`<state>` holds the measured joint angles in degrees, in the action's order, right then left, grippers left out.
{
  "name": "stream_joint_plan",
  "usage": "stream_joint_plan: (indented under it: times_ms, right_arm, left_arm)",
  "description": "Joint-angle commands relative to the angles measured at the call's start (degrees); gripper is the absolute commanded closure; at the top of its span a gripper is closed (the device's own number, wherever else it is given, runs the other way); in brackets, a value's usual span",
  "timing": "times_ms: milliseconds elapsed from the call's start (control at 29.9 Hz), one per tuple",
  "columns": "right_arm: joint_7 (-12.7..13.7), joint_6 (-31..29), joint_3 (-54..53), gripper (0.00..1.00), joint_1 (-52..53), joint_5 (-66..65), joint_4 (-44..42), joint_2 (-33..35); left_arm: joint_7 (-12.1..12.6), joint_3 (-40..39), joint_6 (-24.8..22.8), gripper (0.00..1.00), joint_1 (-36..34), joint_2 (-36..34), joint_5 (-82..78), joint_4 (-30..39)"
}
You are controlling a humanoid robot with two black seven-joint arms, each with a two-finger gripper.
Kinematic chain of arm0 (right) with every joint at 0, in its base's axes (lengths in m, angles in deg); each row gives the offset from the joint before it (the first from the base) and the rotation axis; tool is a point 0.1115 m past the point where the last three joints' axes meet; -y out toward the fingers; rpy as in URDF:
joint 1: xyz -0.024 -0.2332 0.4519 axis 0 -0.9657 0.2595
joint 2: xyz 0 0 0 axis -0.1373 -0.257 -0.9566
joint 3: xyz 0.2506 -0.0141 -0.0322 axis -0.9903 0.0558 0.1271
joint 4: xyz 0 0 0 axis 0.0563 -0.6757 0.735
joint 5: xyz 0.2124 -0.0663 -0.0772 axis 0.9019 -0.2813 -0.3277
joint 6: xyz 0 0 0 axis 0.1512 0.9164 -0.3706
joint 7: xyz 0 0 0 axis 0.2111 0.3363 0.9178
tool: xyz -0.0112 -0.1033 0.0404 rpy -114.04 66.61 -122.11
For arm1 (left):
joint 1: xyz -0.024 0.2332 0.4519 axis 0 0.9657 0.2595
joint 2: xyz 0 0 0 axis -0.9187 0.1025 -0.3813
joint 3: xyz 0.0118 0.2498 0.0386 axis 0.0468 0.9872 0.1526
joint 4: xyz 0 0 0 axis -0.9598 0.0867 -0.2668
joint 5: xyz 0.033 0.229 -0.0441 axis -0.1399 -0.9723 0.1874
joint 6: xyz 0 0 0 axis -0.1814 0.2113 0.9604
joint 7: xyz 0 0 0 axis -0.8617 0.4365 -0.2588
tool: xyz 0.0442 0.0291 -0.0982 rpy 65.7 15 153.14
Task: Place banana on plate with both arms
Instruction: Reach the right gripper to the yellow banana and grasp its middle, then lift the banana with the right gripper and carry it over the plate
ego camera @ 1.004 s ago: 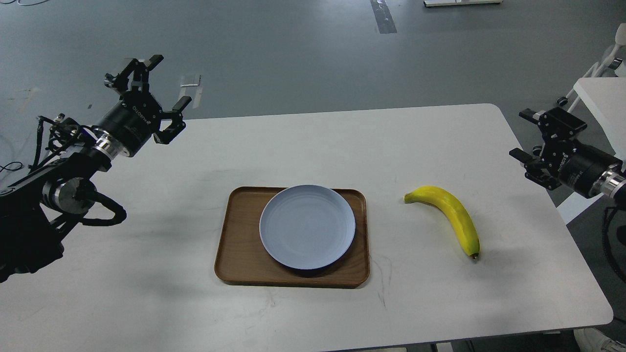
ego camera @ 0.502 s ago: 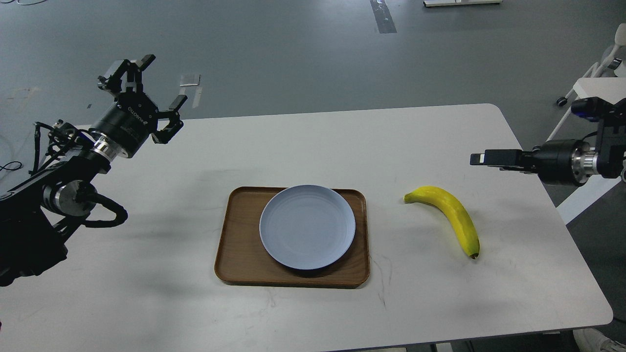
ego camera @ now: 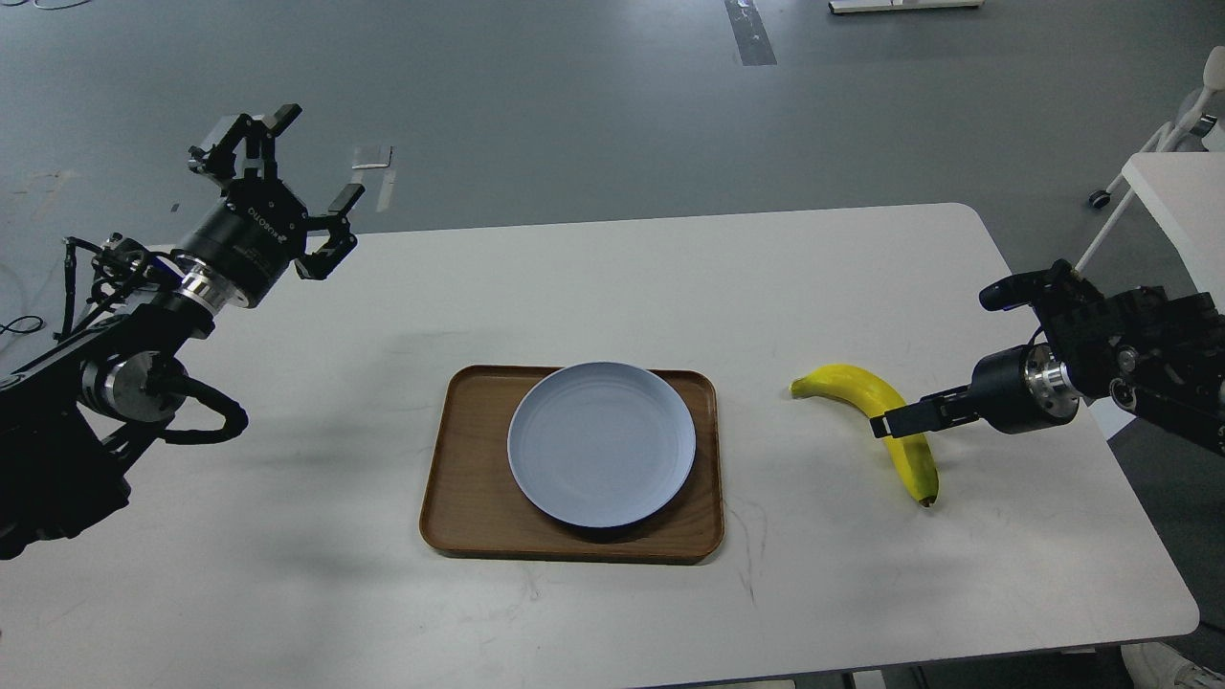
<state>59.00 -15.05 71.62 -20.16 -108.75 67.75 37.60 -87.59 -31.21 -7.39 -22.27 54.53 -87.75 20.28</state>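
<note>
The banana (ego camera: 885,421) lies on the white desk (ego camera: 612,287) at the right of the frame, well apart from the plate (ego camera: 601,443), which sits empty on a brown tray (ego camera: 459,498) at centre. The task's placing has not begun.

The right gripper (ego camera: 900,419) reaches in from the right edge and overlaps the banana's middle. It is seen from the side as a dark narrow tip, so whether its jaws are open or closed I cannot tell, nor whether they touch the fruit or hover above it. The left gripper (ego camera: 278,187) hangs in the upper left of the frame, above the desk's far corner, with its jaws spread wide and nothing in them.

What could go wrong from here: the banana is curved and smooth, so a pinch off its midline would probably make it roll or swing round on the desk. A grip taken near one end would likely let the long free end droop and slip. On the way to the plate, a low carry could catch the tray's raised rim and shift plate and tray together.

Most of the right arm is cut off by the frame's right edge. The gripper tip covers part of the banana's middle.
</note>
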Motion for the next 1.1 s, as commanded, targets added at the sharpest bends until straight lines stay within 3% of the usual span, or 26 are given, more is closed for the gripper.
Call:
stream_joint_plan:
  times_ms: [0, 67, 167, 502, 803, 1071]
  right_arm:
    - [0.0, 1.7, 0.2, 0.18, -0.8, 0.1, -0.1, -0.4]
    - [0.0, 2.0, 0.2, 0.40, -1.2, 0.1, -0.1, -1.2]
    - [0.0, 2.0, 0.2, 0.99, -1.2, 0.0, -0.1, -1.2]
    - [0.0, 2.1, -0.1, 1.00, 1.5, 0.8, 0.7, -0.7]
    - [0.0, 1.1, 0.0, 1.00, 12.9, 1.1, 9.3, -0.4]
    - [0.0, -1.1, 0.4, 1.00, 17.1, 1.3, 9.8, -10.4]
  left_arm:
    - [0.0, 0.0, 0.0, 0.02, -0.3, 0.0, 0.0, 0.0]
    - [0.0, 0.0, 0.0, 0.02, -0.3, -0.1, 0.0, 0.0]
    - [0.0, 0.0, 0.0, 0.02, -0.3, -0.3, 0.0, 0.0]
    - [0.0, -0.1, 0.0, 0.02, -0.3, -0.6, 0.1, 0.0]
    - [0.0, -0.3, 0.0, 0.02, -0.5, -0.6, 0.1, 0.0]
    - [0.0, -0.3, 0.0, 0.02, -1.0, -0.8, 0.1, 0.0]
